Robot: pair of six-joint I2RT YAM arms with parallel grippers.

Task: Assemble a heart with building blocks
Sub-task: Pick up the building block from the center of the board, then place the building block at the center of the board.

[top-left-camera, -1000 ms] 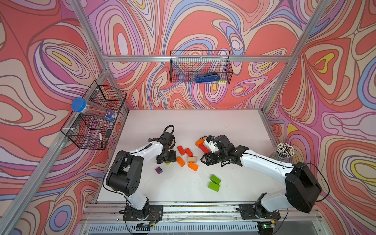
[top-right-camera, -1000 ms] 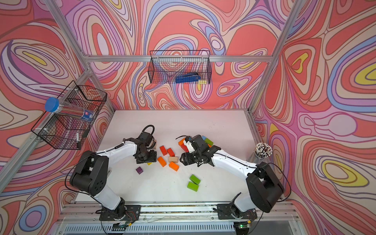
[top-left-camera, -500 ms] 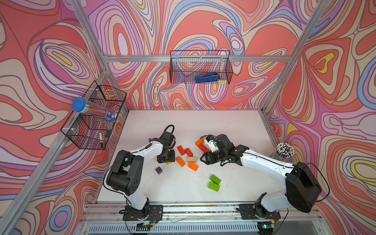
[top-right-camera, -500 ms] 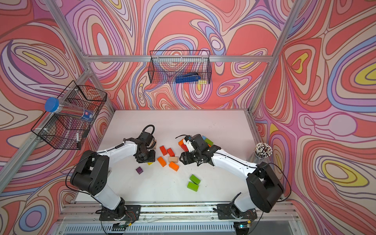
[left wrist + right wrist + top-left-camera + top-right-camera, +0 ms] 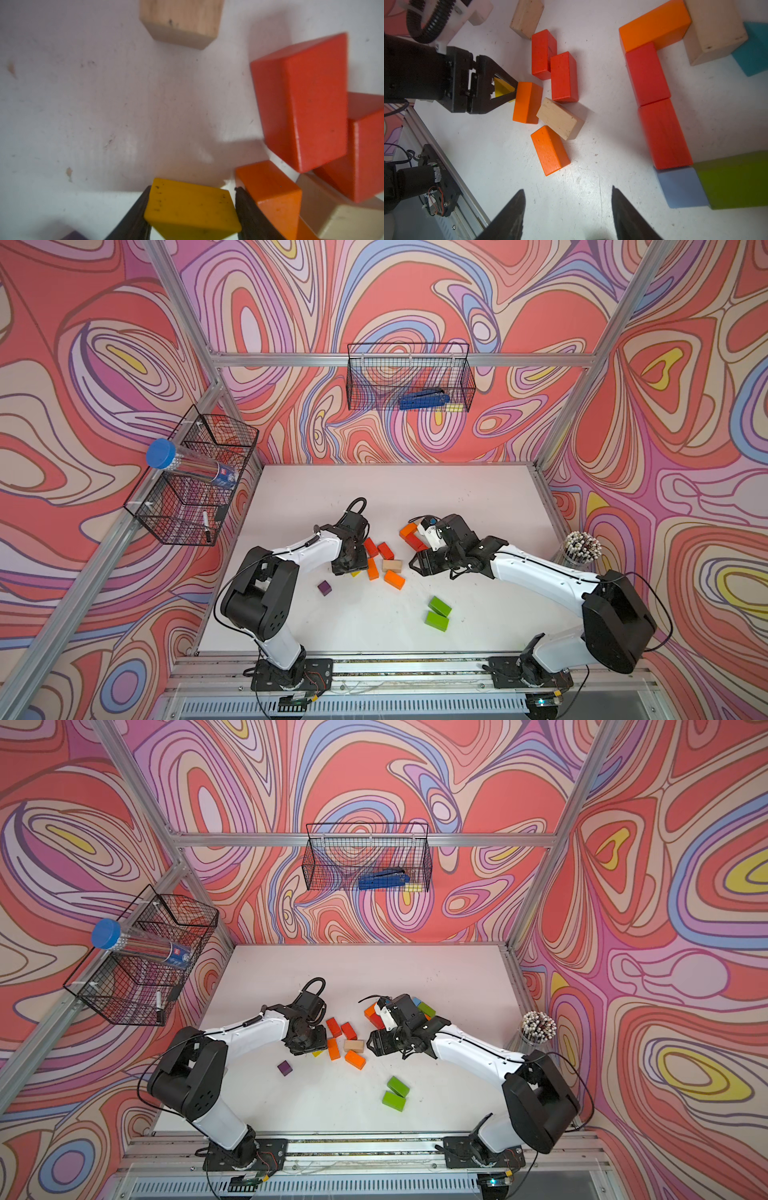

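We hold the yellow wedge (image 5: 192,209) in the left gripper (image 5: 192,188), both jaws pressed flat against opposite faces, so it is clamped; we judge its sloped shape suits a corner or the point of the heart; whether it has left the table (image 5: 374,497) we cannot tell. Our landmark is the plain wood brick (image 5: 392,565) in the loose cluster. The wedge sits on its left-arm side, past an orange brick (image 5: 372,568) that lies just beside one jaw, so a lift risks nudging it. Two red bricks (image 5: 376,548) lie on the landmark's far side; a second orange brick (image 5: 394,579) lies on its near side; the purple cube (image 5: 324,587) and two green bricks (image 5: 438,612) lie well apart, likely unsorted stock. On the landmark's right-arm side, a touching chain of bricks (image 5: 646,74) reads to us as the started outline.

The left arm reaches forward with its wrist bent steeply down. The right arm stretches low; the right gripper (image 5: 568,188) hangs near the landmark, jaws apart and empty, seemingly waiting.
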